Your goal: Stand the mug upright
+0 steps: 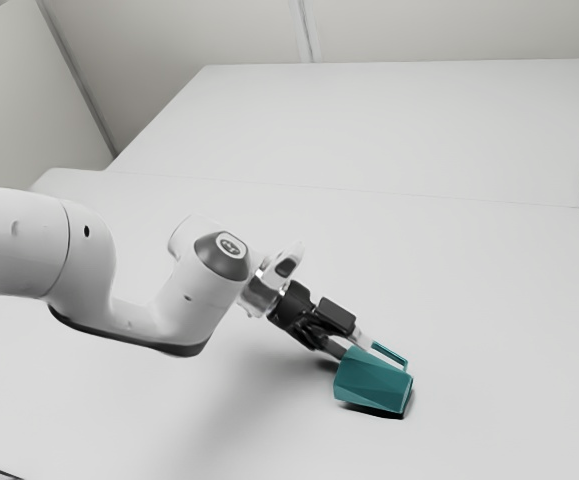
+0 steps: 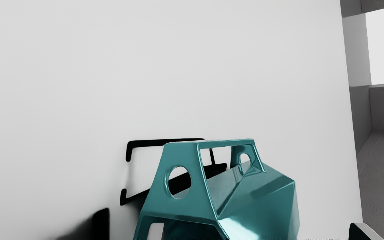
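From where I'm standing, the black two-finger gripper (image 1: 355, 348) is slanting down toward the desk (image 1: 209, 400), reaching in right at the teal faceted mug (image 1: 372, 380). Its fingers are standing widely apart, rather than pressing together; in the wrist view one fingertip (image 2: 362, 231) is hanging clear of the mug's side. Whether the other one is touching the mug, I can't tell, but I'm not seeing the pair pinching anything. The mug is lying on its side, just beyond the gripper toward the exterior view's right, with its mouth facing the hand. Its angular handle (image 2: 178, 156) is sticking up, and dark shadows are falling beside it.
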Controlling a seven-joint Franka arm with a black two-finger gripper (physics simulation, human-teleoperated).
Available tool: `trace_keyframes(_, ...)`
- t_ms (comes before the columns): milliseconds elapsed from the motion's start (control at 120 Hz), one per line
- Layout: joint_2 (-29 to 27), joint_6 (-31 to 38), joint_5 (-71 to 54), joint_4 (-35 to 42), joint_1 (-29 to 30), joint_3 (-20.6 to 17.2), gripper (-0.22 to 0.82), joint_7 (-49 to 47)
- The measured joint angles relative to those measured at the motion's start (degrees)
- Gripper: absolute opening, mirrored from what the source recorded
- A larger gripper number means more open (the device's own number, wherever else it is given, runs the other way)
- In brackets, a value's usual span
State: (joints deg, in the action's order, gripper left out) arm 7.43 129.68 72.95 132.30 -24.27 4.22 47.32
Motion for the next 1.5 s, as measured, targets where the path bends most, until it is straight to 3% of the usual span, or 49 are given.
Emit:
trace_keyframes(767, 3.2, -3.0, 8.0, -0.2, -0.8, 0.0, 0.58, 8.0)
trace_keyframes(1500, 2.5, -4.8, 9.3, -0.4, -0.7, 0.0, -0.02, 10.9)
